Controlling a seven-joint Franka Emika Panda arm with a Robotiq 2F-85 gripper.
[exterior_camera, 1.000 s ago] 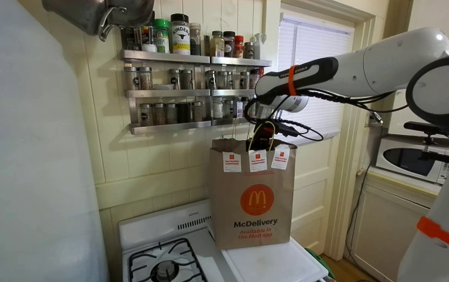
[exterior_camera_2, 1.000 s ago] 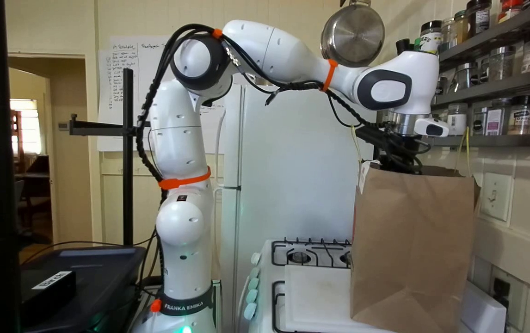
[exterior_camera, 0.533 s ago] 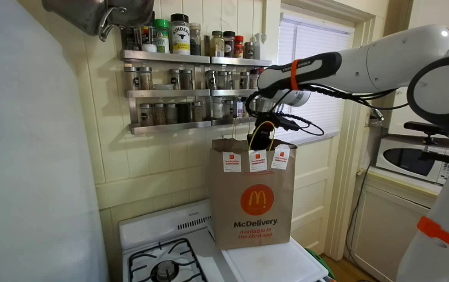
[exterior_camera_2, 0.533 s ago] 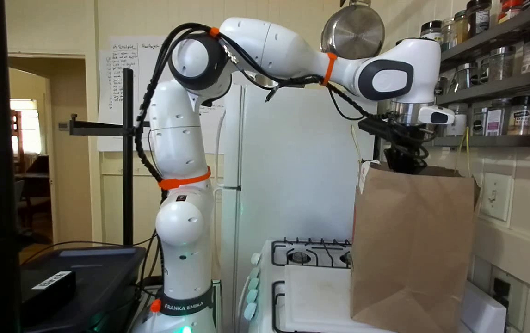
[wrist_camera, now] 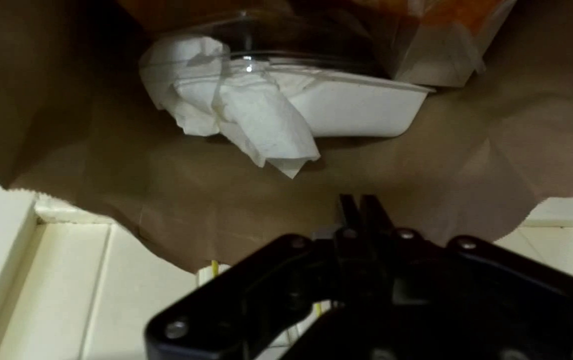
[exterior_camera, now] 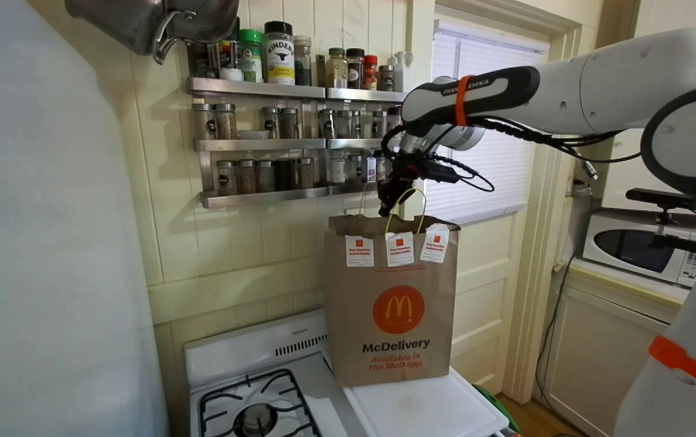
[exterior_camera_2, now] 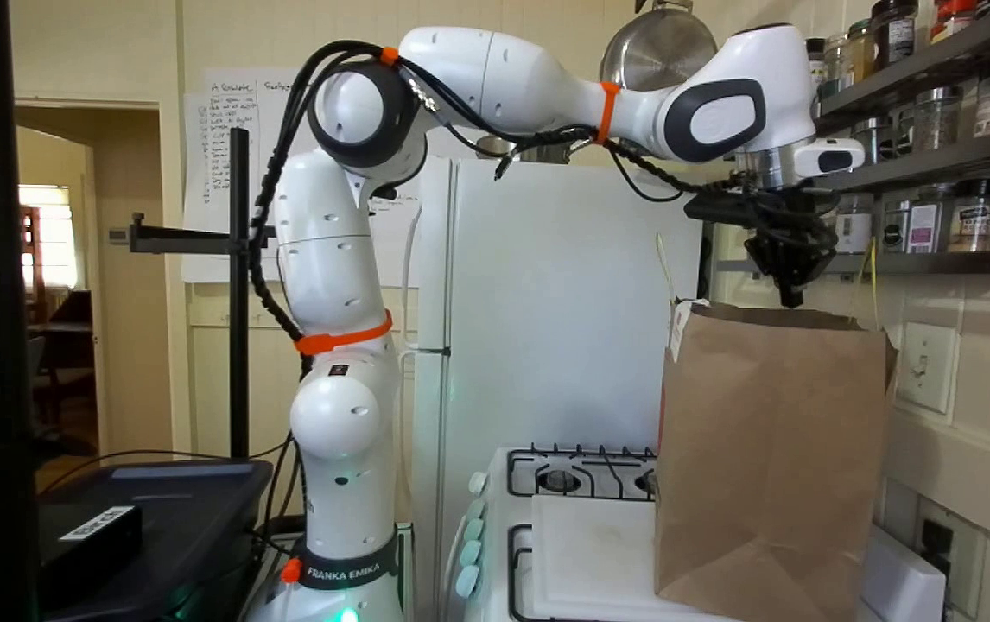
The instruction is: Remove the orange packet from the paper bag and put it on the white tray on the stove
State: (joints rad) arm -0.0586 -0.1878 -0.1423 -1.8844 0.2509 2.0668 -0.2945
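Over at the stove, the arm just came up out of the paper bag, which stands at least partly on the white tray. The end effector is pinched almost together, nothing in it I can see, so imo it must go back in. Down in the bag: white tub, crumpled napkin, and what may be the orange packet.

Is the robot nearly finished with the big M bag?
Not really. Looks done: just the paper bag standing open. In hand: the claw hangs just above it, gripping nothing. Left: lifting the orange packet out and onto the white tray, where no packet shows; something orange is inside the bag, but I can't tell if that's it.
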